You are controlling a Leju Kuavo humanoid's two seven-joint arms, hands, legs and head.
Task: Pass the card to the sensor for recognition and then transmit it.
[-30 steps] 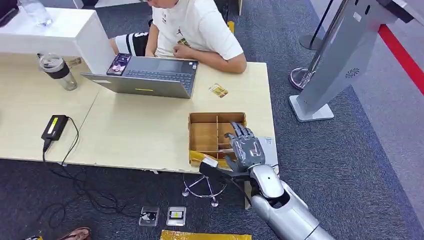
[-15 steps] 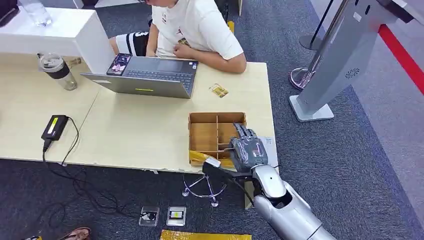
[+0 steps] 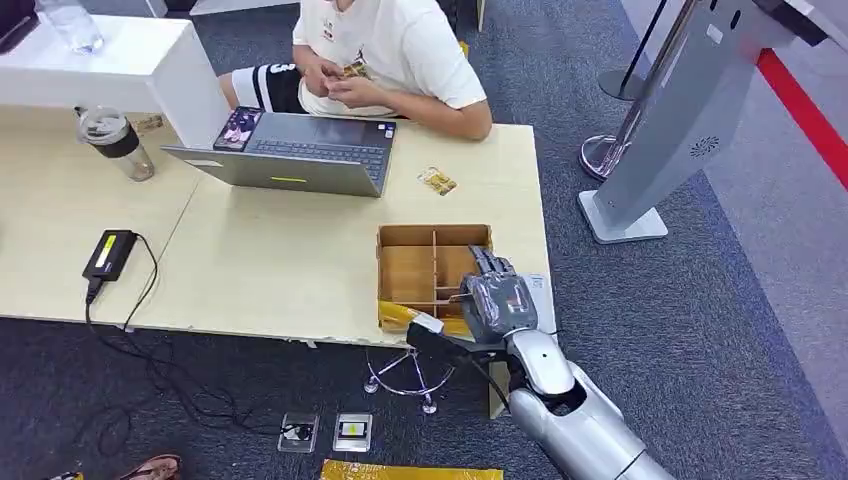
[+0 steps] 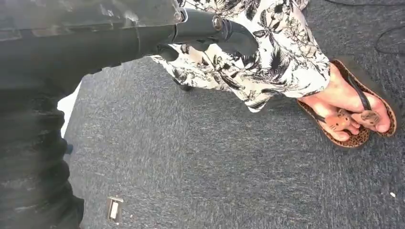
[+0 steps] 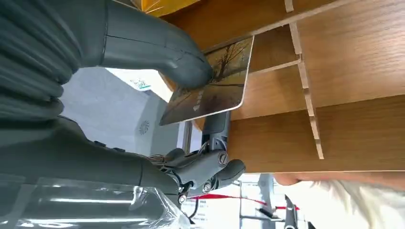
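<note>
My right hand hangs over the near right part of a wooden divided box at the table's front edge. In the right wrist view its thumb and a finger pinch a brown picture card just above the box's slats. The grey slanted sensor stand rises from the carpet to the right of the table, well apart from that hand. My left hand hangs over the carpet, its fingers stretched out with nothing in them.
A person in a white shirt sits behind an open laptop. A small yellow card lies near the box. A power brick and a cup stand to the left. A sandalled foot is near my left hand.
My right hand has drawn slightly back toward the near edge of the box. The seated person has lifted both hands from the table to the chest.
</note>
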